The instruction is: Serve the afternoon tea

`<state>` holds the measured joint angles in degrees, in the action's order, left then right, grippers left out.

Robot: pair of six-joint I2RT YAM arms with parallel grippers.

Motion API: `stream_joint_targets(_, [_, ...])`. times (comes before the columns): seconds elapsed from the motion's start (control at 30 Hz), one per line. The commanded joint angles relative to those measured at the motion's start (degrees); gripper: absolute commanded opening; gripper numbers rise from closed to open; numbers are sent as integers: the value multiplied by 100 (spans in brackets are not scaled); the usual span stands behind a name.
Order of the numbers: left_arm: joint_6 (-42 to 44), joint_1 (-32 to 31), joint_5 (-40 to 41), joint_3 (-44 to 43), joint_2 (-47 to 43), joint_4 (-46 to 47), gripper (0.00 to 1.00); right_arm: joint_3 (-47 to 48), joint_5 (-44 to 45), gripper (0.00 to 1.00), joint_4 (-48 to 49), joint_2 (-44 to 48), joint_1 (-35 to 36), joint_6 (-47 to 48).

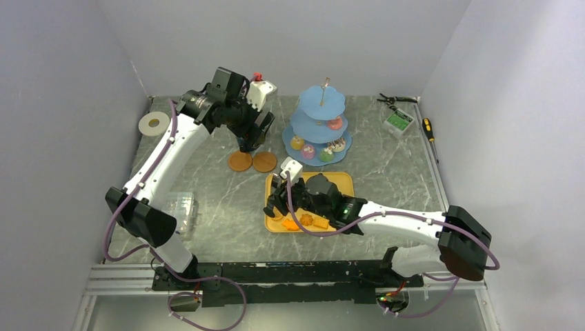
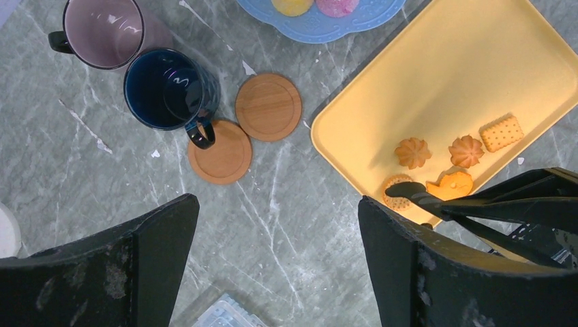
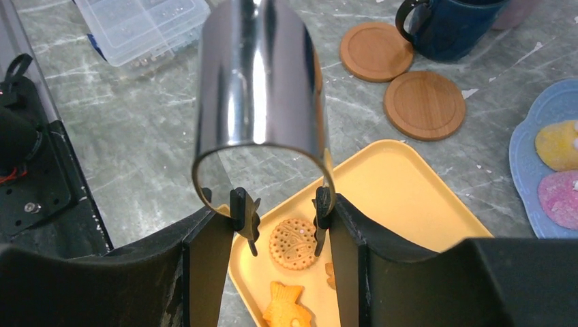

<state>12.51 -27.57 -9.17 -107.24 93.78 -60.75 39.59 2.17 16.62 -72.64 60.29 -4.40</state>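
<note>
Right wrist view, nearest first: the right gripper [image 3: 276,228] is clamped onto the black tongs [image 3: 259,75]. Its matt black fingers [image 3: 204,272] press the tongs' arms from outside, below the shiny bent metal spring band. The tong tips straddle a round orange biscuit [image 3: 293,243] with a dotted, patterned face, one tip on each side; whether they touch it I cannot tell. Just beside it lies a fish-shaped orange biscuit [image 3: 285,306]. Both rest in the near corner of a smooth yellow rectangular tray [image 3: 388,184] on the grey marbled table [image 3: 136,136].

Beyond the tray, two brown round wooden coasters [image 3: 373,51] lie flat, just beside each other, and a dark-blue glossy mug [image 3: 450,24] stands just behind them.

Left wrist view has the left gripper [image 2: 276,211] spread wide, nothing between its scuffed fingers, hanging above the table. It looks down on the coasters, the blue mug and a translucent mauve mug [image 2: 102,30] just beside that.

Top external view shows the right arm low, reaching left to the tray. The left arm stretches far forward, its wrist bent down over the mugs. Farthest off, a light-blue three-tier stand [image 1: 319,127] with scalloped tiers carries small colourful doughnuts and cupcakes [image 1: 308,151] on its two lower tiers.
</note>
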Motion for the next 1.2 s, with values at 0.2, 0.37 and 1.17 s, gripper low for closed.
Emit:
stream_joint_targets(0.2, [-19, -11, -56, -73, -215, 9, 93, -100, 300, 56, 617, -320, 62, 271])
stream_joint_targets(0.37, [-5, -11, -46, -136, -185, -9, 93, -118, 318, 57, 716, -447, 87, 273])
stream_joint_targets(1.17, [-33, -11, 22, -205, -193, -14, 93, -223, 1068, 37, 627, -434, 564, 623])
